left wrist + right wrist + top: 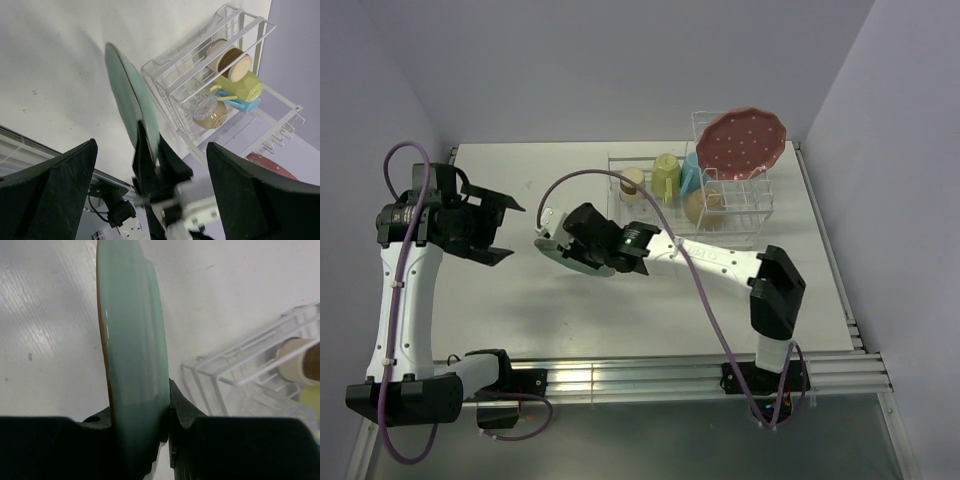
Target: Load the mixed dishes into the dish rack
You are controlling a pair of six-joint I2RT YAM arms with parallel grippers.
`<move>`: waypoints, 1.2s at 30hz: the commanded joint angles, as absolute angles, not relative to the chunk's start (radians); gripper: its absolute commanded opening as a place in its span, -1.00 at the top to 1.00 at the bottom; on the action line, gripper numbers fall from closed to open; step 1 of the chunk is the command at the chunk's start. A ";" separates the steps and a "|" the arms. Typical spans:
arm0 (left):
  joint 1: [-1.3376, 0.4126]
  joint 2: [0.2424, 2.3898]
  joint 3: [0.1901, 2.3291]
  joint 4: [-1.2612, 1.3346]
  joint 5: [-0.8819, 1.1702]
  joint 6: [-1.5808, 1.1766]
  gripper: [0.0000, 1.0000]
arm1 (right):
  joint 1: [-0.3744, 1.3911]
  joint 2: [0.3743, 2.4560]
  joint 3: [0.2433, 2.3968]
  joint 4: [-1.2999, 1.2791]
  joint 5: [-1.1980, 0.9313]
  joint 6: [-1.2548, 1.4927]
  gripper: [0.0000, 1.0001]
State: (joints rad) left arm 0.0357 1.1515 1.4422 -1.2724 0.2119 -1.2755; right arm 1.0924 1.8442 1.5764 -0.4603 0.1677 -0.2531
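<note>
My right gripper (578, 240) is shut on the rim of the mint-green plate (570, 262) and holds it above the table, left of the white wire dish rack (620, 170). In the right wrist view the plate (132, 340) stands edge-on between the fingers (185, 410). My left gripper (510, 228) is open and empty, facing the plate (131, 102) from the left. The rack holds the pink dotted plate (742, 140) upright, the yellow-green mug (667, 175), light-blue mug (691, 176), tan cup (632, 181) and cream bowl (704, 206). The clear glass (202, 106) lies by the bowl.
The rack (175, 87) stands at the table's back right, near the right wall. A rail (670, 370) runs along the table's near edge. Purple cables loop from both arms.
</note>
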 commanded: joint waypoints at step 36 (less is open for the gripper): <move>0.034 1.253 1.290 -1.308 0.117 -1.128 -0.77 | 0.532 1.298 2.327 -1.158 -0.297 -1.138 1.00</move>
State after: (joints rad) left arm 0.0357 1.2472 1.2793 -1.2789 0.1551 -1.1549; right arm 0.5842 1.2980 2.2311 -1.2865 -0.2466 -1.0706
